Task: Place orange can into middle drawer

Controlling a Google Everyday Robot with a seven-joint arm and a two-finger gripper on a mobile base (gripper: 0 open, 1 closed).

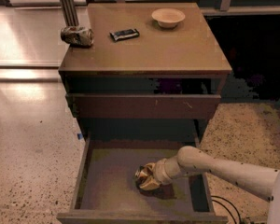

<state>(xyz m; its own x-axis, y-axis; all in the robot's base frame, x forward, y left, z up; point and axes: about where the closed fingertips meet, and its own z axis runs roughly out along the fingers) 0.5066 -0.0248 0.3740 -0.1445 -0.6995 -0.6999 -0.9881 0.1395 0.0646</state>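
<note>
A drawer (109,183) is pulled wide open at the bottom of the cabinet, with dark side walls and a greyish-brown floor. The orange can (141,173) is low inside it, right of the middle, at or just above the floor. My gripper (147,179) reaches in from the right on its cream arm (224,169) and is opening around the can, which shows between the tan fingers (150,185). Most of the can is hidden by the fingers.
Above, a drawer with a scratched flat front (144,106) is nearly shut. On the cabinet top lie a silvery can (78,35) at the left edge, a dark packet (124,34) and a pale bowl (168,17). A cable (224,204) lies on the speckled floor at the right.
</note>
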